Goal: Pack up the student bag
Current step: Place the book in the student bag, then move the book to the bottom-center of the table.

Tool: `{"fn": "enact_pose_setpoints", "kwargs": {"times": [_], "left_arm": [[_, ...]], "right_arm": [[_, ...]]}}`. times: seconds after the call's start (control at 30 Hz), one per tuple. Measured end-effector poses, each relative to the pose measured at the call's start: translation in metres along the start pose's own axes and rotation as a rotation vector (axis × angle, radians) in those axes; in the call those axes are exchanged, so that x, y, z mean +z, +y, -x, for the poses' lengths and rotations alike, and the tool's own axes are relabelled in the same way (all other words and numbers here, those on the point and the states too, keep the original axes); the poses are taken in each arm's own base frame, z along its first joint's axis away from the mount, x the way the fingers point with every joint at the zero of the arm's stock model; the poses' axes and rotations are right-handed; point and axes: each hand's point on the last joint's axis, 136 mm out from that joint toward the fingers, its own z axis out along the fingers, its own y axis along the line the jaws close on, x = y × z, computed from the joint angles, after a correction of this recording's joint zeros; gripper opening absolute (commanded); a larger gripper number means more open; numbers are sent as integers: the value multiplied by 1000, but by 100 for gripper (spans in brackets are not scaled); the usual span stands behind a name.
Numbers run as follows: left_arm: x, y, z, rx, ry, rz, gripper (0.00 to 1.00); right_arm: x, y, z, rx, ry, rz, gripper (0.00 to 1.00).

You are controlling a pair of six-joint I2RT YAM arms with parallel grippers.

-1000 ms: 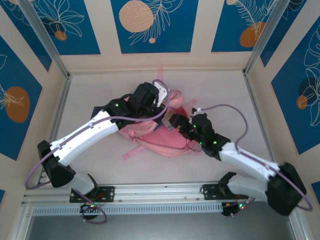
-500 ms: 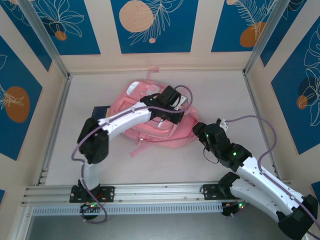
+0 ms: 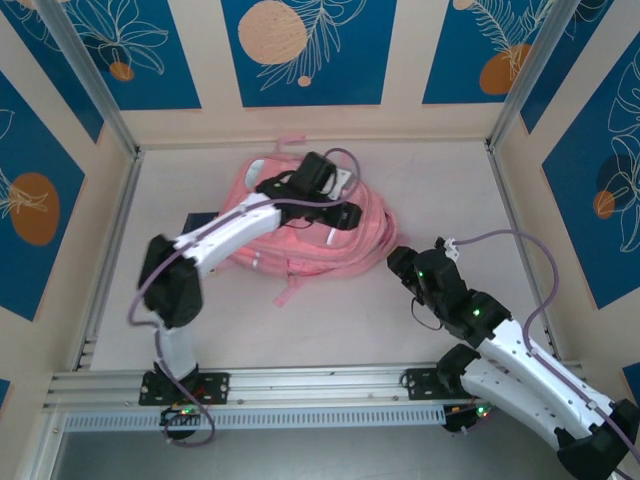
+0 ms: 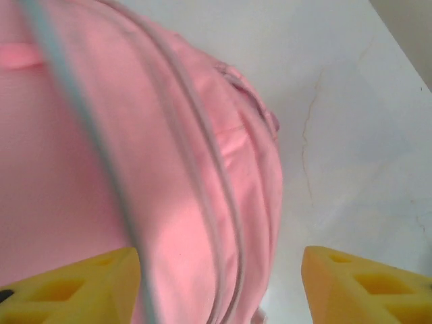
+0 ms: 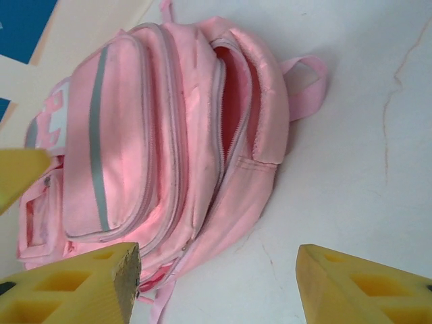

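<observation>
Lying beneath left fingers (image 4: 81, 290) is student bag (image 4: 81, 169).

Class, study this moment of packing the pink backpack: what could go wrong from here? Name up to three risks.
The left claw hangs open right over the student bag, so closing here might pinch loose fabric instead of the opening's edge. The main zip opening is a narrow, sagging slit, and anything pushed in may catch on its lip. The strap loop lies loose on the table and could get snagged, dragging the bag.
</observation>
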Motion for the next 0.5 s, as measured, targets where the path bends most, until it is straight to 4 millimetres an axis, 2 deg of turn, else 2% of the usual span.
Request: {"fn": "enact_pose_setpoints", "kwargs": {"times": [0.07, 0.13, 0.2, 0.27, 0.3, 0.37, 0.5], "left_arm": [[-37, 25, 5, -47, -78, 52, 71], [-76, 68, 9, -133, -168, 139, 71], [-107, 118, 6, -244, -240, 256, 77], [-127, 167, -6, -366, -275, 383, 78], [-134, 193, -17, -434, -278, 449, 78], [-138, 231, -39, -557, -263, 537, 78], [-134, 293, -84, -800, -211, 647, 74]], "right_arm": [[4, -2, -5, -6, 14, 5, 62], [8, -6, -11, -15, 32, 0, 62], [14, -8, -16, -29, 52, -13, 62], [17, -7, -19, -36, 63, -16, 62], [19, -7, -20, -39, 68, -15, 61], [21, -5, -22, -42, 76, -10, 61], [25, 0, -25, -47, 92, 5, 61]]}}
